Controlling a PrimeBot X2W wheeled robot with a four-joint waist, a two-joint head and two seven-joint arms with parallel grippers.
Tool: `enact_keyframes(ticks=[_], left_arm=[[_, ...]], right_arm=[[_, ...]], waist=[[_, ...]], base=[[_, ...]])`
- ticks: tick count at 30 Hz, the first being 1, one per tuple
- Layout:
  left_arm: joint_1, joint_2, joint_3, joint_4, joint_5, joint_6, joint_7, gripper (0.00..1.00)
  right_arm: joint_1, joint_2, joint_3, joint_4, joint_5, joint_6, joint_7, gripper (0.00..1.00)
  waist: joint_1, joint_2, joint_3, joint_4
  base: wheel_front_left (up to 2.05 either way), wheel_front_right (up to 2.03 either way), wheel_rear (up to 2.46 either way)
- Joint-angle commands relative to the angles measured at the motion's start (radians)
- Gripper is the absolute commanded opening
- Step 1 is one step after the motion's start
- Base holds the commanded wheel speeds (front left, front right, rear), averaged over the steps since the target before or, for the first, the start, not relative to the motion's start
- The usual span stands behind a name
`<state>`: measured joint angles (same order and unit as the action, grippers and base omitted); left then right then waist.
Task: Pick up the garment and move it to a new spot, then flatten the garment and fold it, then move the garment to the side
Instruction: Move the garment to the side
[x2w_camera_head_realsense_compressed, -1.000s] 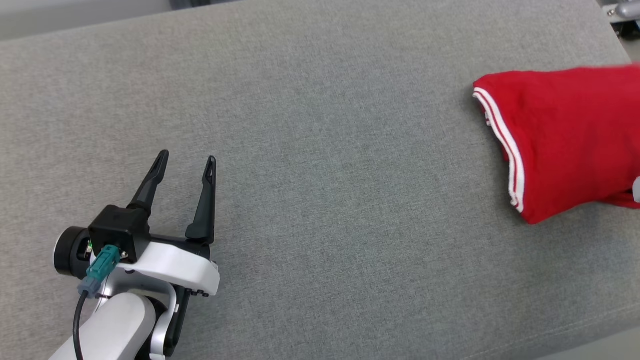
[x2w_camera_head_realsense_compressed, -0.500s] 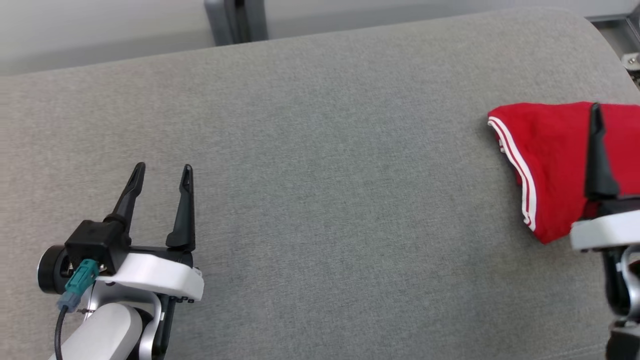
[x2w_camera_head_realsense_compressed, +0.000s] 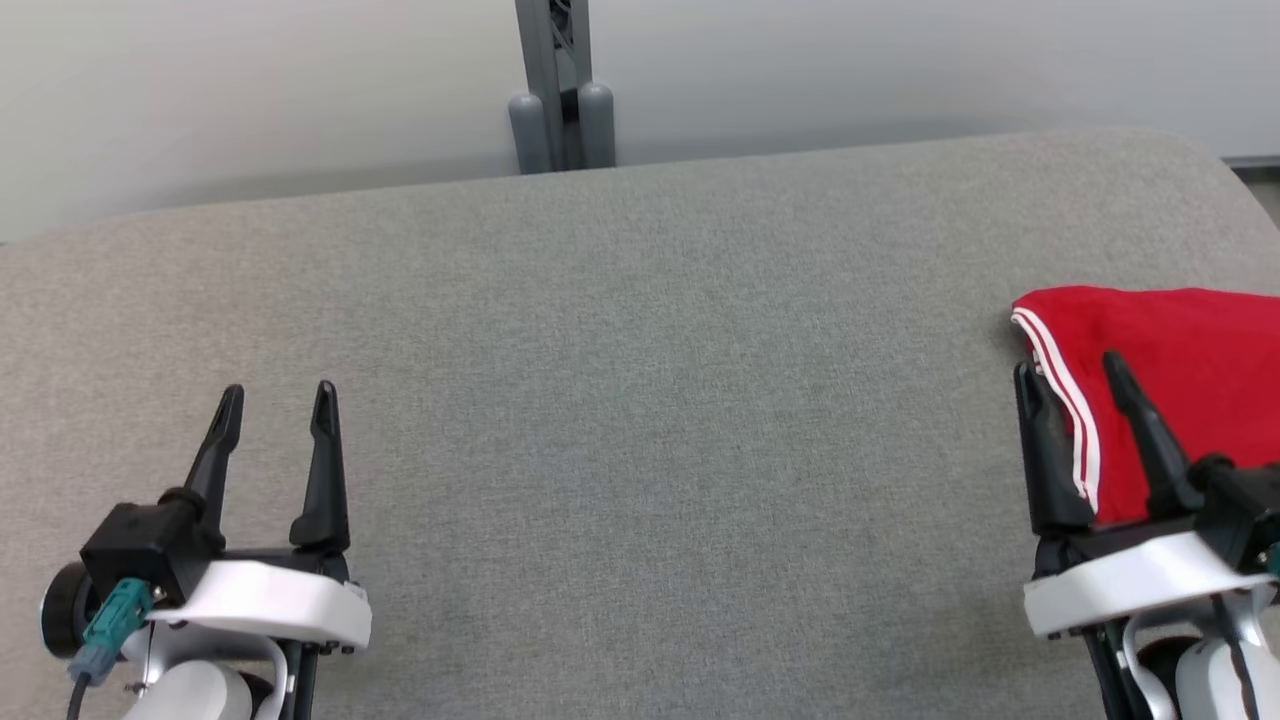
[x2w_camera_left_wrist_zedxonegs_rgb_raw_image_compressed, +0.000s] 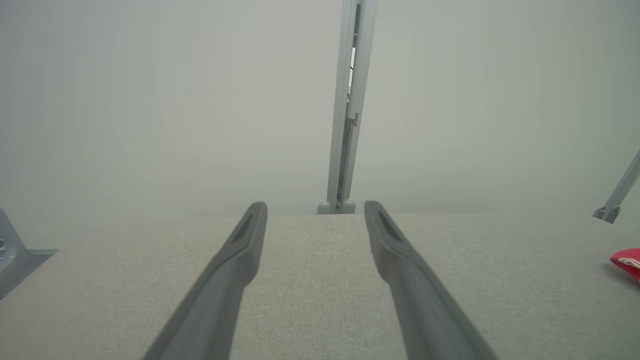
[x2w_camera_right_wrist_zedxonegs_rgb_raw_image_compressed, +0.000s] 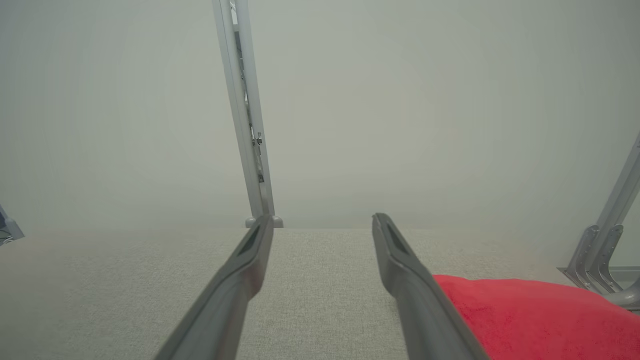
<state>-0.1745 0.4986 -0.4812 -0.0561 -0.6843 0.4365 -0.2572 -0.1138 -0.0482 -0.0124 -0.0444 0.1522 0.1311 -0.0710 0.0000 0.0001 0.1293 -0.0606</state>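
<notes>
The garment (x2w_camera_head_realsense_compressed: 1190, 370) lies folded at the right edge of the grey padded table (x2w_camera_head_realsense_compressed: 640, 400), red with a white-and-red striped trim along its left edge. My right gripper (x2w_camera_head_realsense_compressed: 1066, 365) hovers open at the garment's near left corner, one finger over grey cloth and the other over red fabric. In the right wrist view the gripper (x2w_camera_right_wrist_zedxonegs_rgb_raw_image_compressed: 322, 217) holds nothing, and the garment (x2w_camera_right_wrist_zedxonegs_rgb_raw_image_compressed: 540, 320) sits low at the right. My left gripper (x2w_camera_head_realsense_compressed: 277, 390) stands open and empty at the lower left, far from the garment. The left wrist view shows its fingers (x2w_camera_left_wrist_zedxonegs_rgb_raw_image_compressed: 315, 205) apart and a sliver of the garment (x2w_camera_left_wrist_zedxonegs_rgb_raw_image_compressed: 627, 262).
A grey upright post (x2w_camera_head_realsense_compressed: 560, 90) stands behind the table's far edge against a pale wall. Metal brackets (x2w_camera_right_wrist_zedxonegs_rgb_raw_image_compressed: 600, 255) rise beyond the table's right end. The table's rounded far right corner (x2w_camera_head_realsense_compressed: 1200, 150) lies just past the garment.
The head camera has tilted up, bringing the wall and post into view. My right gripper has come into the picture at the lower right, open. The left gripper stays open.
</notes>
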Motion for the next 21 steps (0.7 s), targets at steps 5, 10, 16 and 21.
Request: enact_keyframes(ticks=[5, 10, 16, 21], left_arm=[[0.067, -0.009, 0.016, 0.002, 0.005, -0.001, -0.006, 1.00], [0.105, -0.019, 0.016, 0.007, 0.009, -0.015, -0.007, 1.00], [0.135, -0.019, 0.018, 0.006, 0.018, -0.022, -0.008, 1.00], [0.148, -0.015, 0.021, 0.006, 0.022, -0.016, -0.008, 1.00]], right_arm=[[0.067, -0.003, 0.015, 0.032, 0.027, -0.001, -0.015, 1.00], [0.112, -0.003, 0.009, 0.036, 0.035, -0.001, -0.010, 1.00], [0.144, -0.003, -0.003, 0.021, 0.037, -0.001, 0.002, 1.00], [0.156, -0.002, -0.011, 0.013, 0.045, -0.001, 0.006, 1.00]], waist=[[0.0000, -0.0001, -0.061, 0.021], [0.0000, -0.0001, -0.097, 0.028], [0.0000, -0.0001, -0.123, 0.021], [0.0000, -0.0001, -0.132, 0.013]], base=[[0.00, 0.00, 0.00], [0.00, 0.00, 0.00], [0.00, 0.00, 0.00], [0.00, 0.00, 0.00]])
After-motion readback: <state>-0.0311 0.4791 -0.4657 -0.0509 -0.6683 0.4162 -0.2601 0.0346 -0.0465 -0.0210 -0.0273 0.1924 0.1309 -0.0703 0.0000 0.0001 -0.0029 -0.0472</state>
